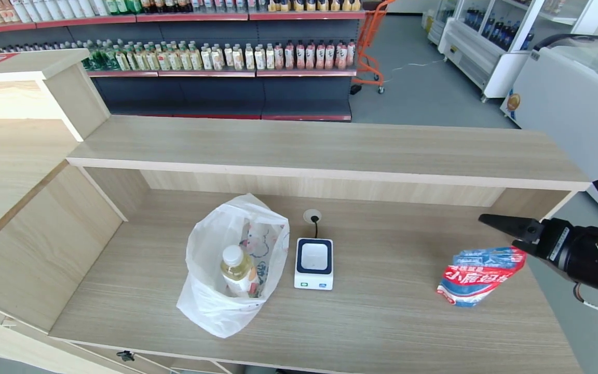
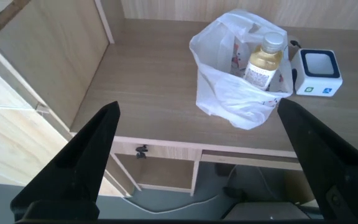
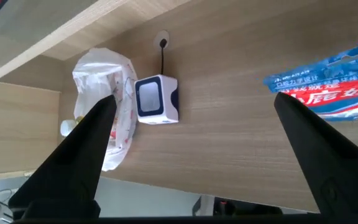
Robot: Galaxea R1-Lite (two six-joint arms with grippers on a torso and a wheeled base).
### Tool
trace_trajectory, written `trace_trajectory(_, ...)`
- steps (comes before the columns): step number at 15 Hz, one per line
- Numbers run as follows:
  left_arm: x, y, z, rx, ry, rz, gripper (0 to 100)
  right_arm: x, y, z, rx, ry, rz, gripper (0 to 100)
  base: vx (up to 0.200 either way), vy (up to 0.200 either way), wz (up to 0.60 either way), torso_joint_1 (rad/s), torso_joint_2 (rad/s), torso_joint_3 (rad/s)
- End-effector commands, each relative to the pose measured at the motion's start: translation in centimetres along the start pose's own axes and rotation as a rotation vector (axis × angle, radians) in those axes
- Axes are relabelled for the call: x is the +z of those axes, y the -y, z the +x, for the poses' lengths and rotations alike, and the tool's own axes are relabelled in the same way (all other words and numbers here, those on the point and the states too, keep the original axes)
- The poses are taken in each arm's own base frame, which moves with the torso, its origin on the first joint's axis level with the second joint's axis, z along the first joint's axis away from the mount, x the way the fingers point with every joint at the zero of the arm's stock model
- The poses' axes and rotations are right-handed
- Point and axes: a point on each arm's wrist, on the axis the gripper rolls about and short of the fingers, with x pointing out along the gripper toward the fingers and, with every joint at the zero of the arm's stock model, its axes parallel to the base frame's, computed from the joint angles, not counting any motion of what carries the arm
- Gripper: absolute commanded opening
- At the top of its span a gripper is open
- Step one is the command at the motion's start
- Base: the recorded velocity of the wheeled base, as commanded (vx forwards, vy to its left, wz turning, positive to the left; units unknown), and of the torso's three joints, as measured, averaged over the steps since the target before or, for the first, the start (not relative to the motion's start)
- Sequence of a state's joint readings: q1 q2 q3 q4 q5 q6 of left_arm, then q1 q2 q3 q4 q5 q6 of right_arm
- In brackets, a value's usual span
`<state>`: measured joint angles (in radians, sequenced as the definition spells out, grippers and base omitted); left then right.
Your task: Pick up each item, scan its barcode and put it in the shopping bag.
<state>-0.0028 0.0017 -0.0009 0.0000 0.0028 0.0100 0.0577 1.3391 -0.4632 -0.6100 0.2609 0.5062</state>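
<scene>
My right end effector (image 1: 499, 230) hangs at the right end of the counter (image 1: 382, 322), fingers spread wide with nothing clasped. It is well above the far end of the snack packet (image 1: 480, 275). The lower finger does not touch the packet. The packet is red, white and blue and lies flat on the counter, well apart from everything else. In the right wrist view (image 3: 194, 101) the packet (image 3: 334, 93) sits off by one fingertip, not between the two. My left end effector (image 2: 199, 107) is also spread wide and empty, held off the counter's near edge and facing the shopping bag (image 2: 229, 93). Further left along the counter from the packet, the white barcode scanner (image 1: 313, 262) stands mid-counter. Its cable runs to a round hole (image 1: 312, 215) on the far side. Just left of the scanner the white plastic shopping bag (image 1: 200, 259) stands open. A bottle (image 1: 236, 270) of pale yellow drink stands upright inside, white cap up, with a patterned package (image 1: 262, 244) behind it. Beyond the counter, store shelves (image 1: 226, 57) carry rows of bottles.
</scene>
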Motion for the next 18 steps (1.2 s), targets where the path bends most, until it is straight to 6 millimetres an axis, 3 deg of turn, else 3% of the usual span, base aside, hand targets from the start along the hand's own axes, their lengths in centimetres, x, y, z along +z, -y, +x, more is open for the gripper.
trace_trajectory(1,0.0,0.0,0.0,0.0,0.001,-0.004,100,0.0,0.0,-0.1,0.0,-0.001,0.022,100,-0.2,-0.2,0.0,0.012,0.01,0.002)
trace_trajectory(6,0.0,0.0,0.0,0.0,-0.001,-0.002,100,0.1,0.2,-0.3,-0.061,-0.012,0.151,100,-0.04,-0.04,0.0,0.004,0.0,0.0)
trace_trajectory(12,0.0,0.0,0.0,0.0,0.001,-0.004,100,1.9,0.5,0.6,-0.195,0.001,0.303,100,0.0,0.0,0.0,0.0,0.0,0.0)
trace_trajectory(18,0.0,0.0,0.0,0.0,0.001,-0.004,100,1.8,2.6,1.8,-0.326,0.013,0.355,100,0.0,-0.1,0.0,0.001,0.0,0.0)
